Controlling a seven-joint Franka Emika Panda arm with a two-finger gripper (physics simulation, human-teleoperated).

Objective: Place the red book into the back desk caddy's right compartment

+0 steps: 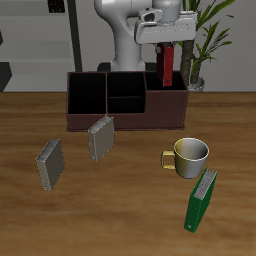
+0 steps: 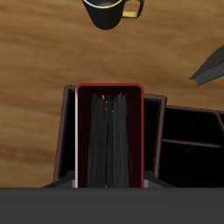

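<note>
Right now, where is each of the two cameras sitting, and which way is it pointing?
Exterior view: high at the table's front, facing the robot's base; shows the arm, gripper, red book, back desk caddy.
Wrist view: on the gripper, looking straight down the held red book into the caddy; the fingers themselves are not clear.
Shared: red book, caddy, mug, one grey book.

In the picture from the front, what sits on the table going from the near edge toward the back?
Green book → the grey book nearer the edge → mug → the other grey book → back desk caddy, with the red book held above it.
</note>
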